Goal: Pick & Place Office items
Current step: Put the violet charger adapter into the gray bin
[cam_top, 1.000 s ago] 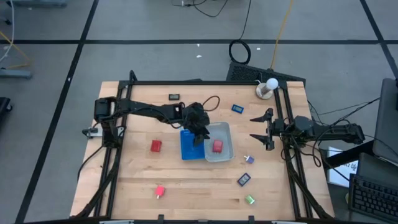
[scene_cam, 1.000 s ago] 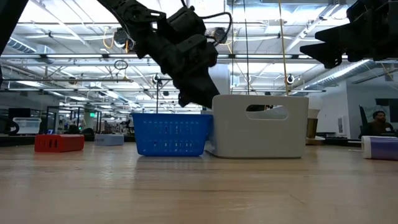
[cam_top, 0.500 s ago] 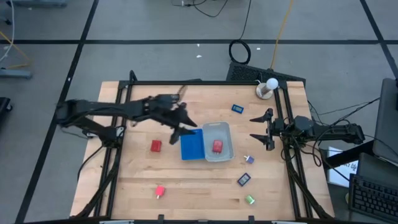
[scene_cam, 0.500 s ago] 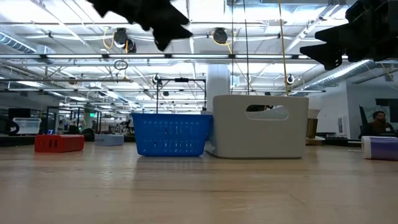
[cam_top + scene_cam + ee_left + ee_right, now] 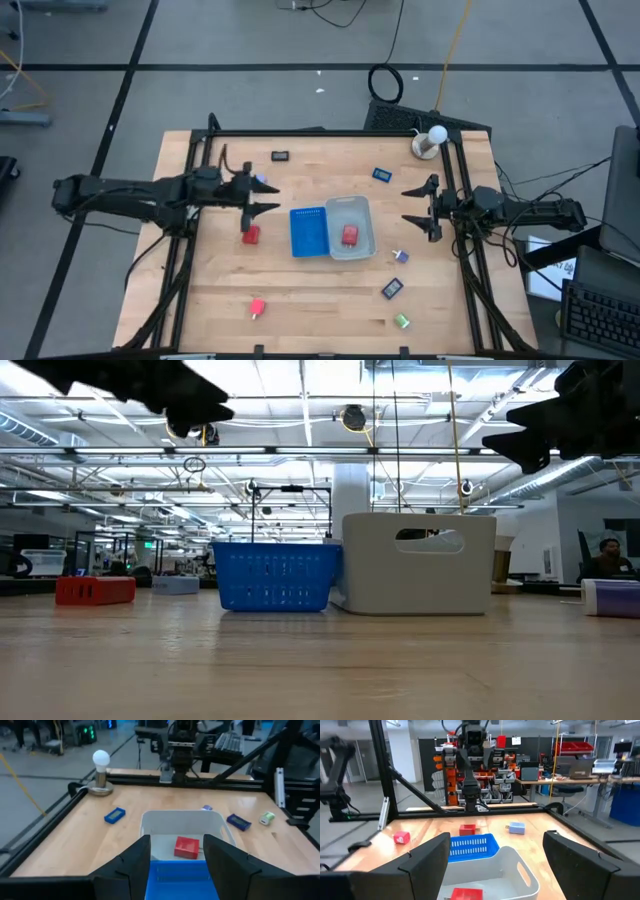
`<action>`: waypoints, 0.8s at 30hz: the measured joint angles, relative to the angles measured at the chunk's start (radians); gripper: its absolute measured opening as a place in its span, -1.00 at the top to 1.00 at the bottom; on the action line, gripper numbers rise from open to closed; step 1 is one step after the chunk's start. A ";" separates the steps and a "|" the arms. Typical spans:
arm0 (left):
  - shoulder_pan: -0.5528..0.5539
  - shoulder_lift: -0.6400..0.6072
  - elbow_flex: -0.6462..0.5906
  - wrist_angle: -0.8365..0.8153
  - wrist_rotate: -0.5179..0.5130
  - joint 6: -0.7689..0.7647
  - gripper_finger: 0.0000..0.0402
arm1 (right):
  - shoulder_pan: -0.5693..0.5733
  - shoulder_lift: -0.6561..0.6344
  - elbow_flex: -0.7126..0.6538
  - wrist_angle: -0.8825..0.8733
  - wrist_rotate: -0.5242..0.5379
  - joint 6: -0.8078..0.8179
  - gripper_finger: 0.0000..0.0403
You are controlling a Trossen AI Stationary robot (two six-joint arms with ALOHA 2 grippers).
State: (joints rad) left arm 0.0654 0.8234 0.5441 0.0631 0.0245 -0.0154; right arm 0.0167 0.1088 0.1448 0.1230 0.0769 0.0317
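Observation:
My left gripper (image 5: 264,197) hangs open and empty over the table's left part, pointing level toward the trays. A red block (image 5: 250,234) lies just near of it. The blue ribbed tray (image 5: 309,232) and the clear tray (image 5: 352,212) stand side by side mid-table; a red block (image 5: 187,847) lies in the clear tray. My right gripper (image 5: 421,208) waits open at the right edge, raised. Loose on the table lie a black rectangle (image 5: 280,155), blue rectangles (image 5: 382,174) (image 5: 392,289), a pale blue piece (image 5: 400,256), a green block (image 5: 401,321) and a red block (image 5: 257,307).
A white bulb on a round base (image 5: 430,142) stands at the far right corner. Black frame rails (image 5: 190,230) run along the left and right table edges. Bare wood shows between the trays and the near edge.
My left gripper has drawn back from above the trays toward the table's left edge, rising and tipping from pointing down to nearly level. The trays and the blocks have stayed where they were.

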 joint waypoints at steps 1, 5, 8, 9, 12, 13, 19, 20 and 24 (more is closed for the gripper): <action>-0.006 -0.022 -0.026 0.017 0.000 0.002 0.08 | 0.000 0.000 0.000 0.002 0.000 0.021 -0.53; -0.024 -0.110 -0.117 0.082 0.000 0.006 0.08 | 0.000 0.000 0.000 0.028 0.000 0.181 -0.53; -0.026 -0.174 -0.166 0.087 -0.001 0.007 0.08 | 0.000 0.000 0.000 0.037 0.000 0.250 -0.53; -0.026 -0.197 -0.181 0.090 -0.001 0.006 0.08 | 0.000 0.000 0.000 0.038 0.001 0.259 -0.53; -0.026 -0.259 -0.211 0.090 -0.013 0.007 0.08 | 0.000 0.000 0.000 0.038 0.000 0.278 -0.53; -0.026 -0.274 -0.219 0.088 -0.025 0.007 0.08 | 0.000 0.000 0.000 0.038 -0.002 0.278 -0.53; -0.026 -0.335 -0.273 0.082 -0.080 0.023 0.08 | 0.000 0.000 0.000 0.041 0.000 0.270 -0.53; -0.025 -0.343 -0.282 0.081 -0.094 0.026 0.08 | 0.000 0.000 0.000 0.046 0.000 0.269 -0.53; -0.021 -0.375 -0.310 0.083 -0.144 0.005 0.08 | 0.000 0.001 0.000 0.053 -0.007 0.302 -0.53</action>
State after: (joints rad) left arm 0.0442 0.4479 0.2344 0.1459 -0.1198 -0.0107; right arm 0.0170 0.1096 0.1452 0.1761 0.0694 0.3338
